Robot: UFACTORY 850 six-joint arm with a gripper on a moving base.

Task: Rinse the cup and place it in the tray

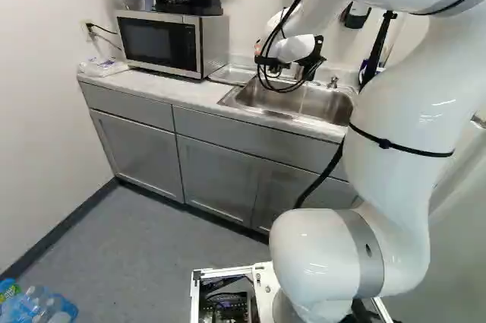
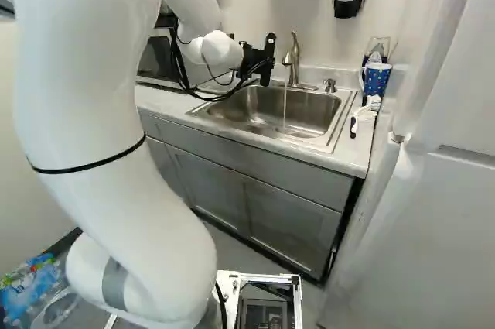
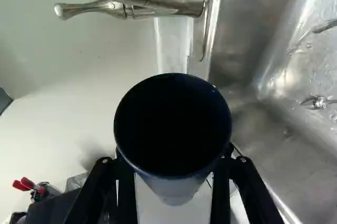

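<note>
The gripper point(image 3: 174, 156) squeezes the cup point(image 3: 172, 121). The cup might bump the tap point(image 3: 184, 1), because the tap is so close by.

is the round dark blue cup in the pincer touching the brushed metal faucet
Apart. The wrist view shows a plain gap: pale surface is visible between the rim of the round dark blue cup and the brushed metal faucet.

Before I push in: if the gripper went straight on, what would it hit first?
Probably the backsplash behind the sink, or the wall just above it. The cup in the gripper hides the exact line, and the depth is unclear. The faucet looks off to one side.
</note>
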